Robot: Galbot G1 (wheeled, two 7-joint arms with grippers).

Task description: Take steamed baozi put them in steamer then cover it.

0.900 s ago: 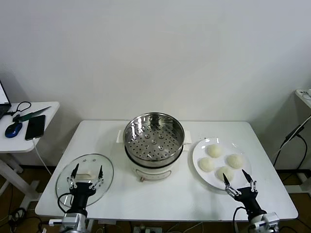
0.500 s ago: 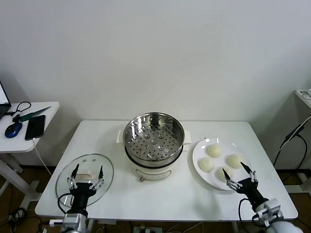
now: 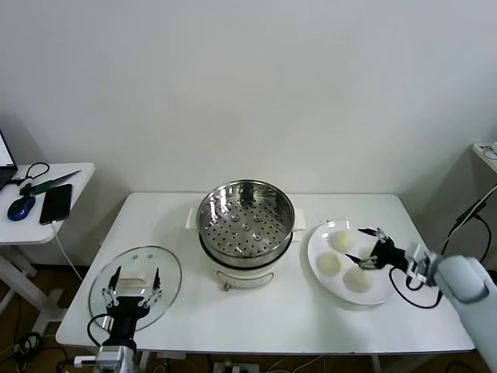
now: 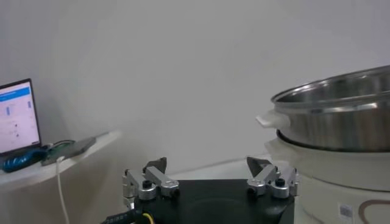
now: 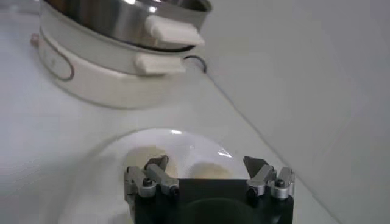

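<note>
The steamer, a shiny perforated basket on a white pot base, stands mid-table with nothing in it; the left wrist view shows it close by. On the white plate to its right lie the steamed baozi: three show plainly. My right gripper reaches in from the right, open, just above the plate, with nothing between its spread fingers. The cover, a clear glass lid, lies front left. My left gripper hovers open over it.
A side table at the far left carries a phone, a mouse and cables. The steamer's white handle sticks out toward the plate. Bare tabletop runs along the front edge.
My right arm has swung up from the table's front edge and now reaches leftward over the plate, its open fingers above the buns. The left gripper has stayed nearly still over the lid.
</note>
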